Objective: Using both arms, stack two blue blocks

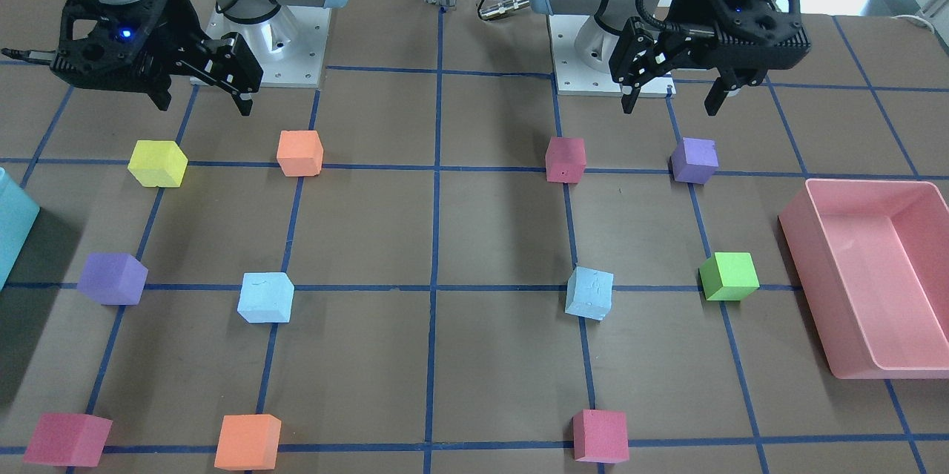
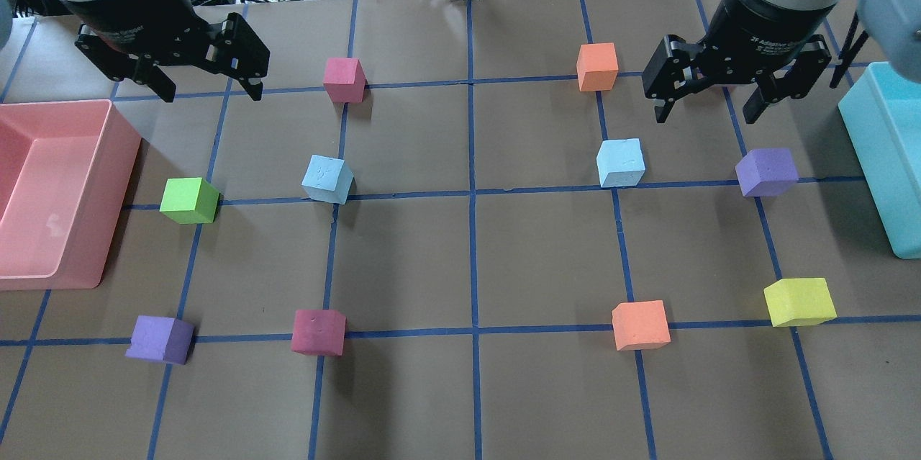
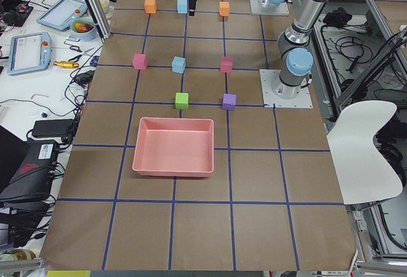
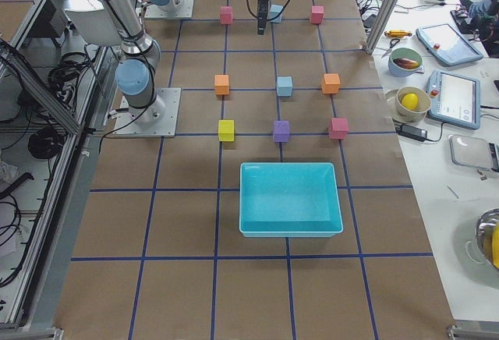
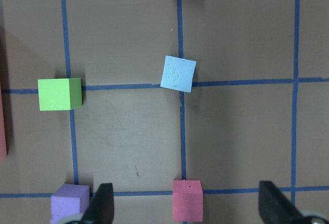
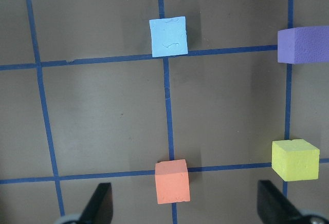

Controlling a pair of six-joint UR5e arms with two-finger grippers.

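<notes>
Two pale blue blocks lie apart on the table, one on the left half (image 2: 327,178) and one on the right half (image 2: 620,163). They also show in the front view, the first (image 1: 589,293) and the second (image 1: 265,297). My left gripper (image 2: 212,95) hangs open and empty above the table, well clear of the left blue block (image 5: 178,73). My right gripper (image 2: 706,118) is open and empty, raised near the right blue block (image 6: 168,36). Both grippers hold nothing.
A pink bin (image 2: 122,158) stands at the left edge and a teal bin (image 2: 881,158) at the right edge. Other cubes are scattered around: green (image 2: 189,200), purple (image 2: 766,171), pink (image 2: 344,79), orange (image 2: 597,66) and yellow (image 2: 799,301).
</notes>
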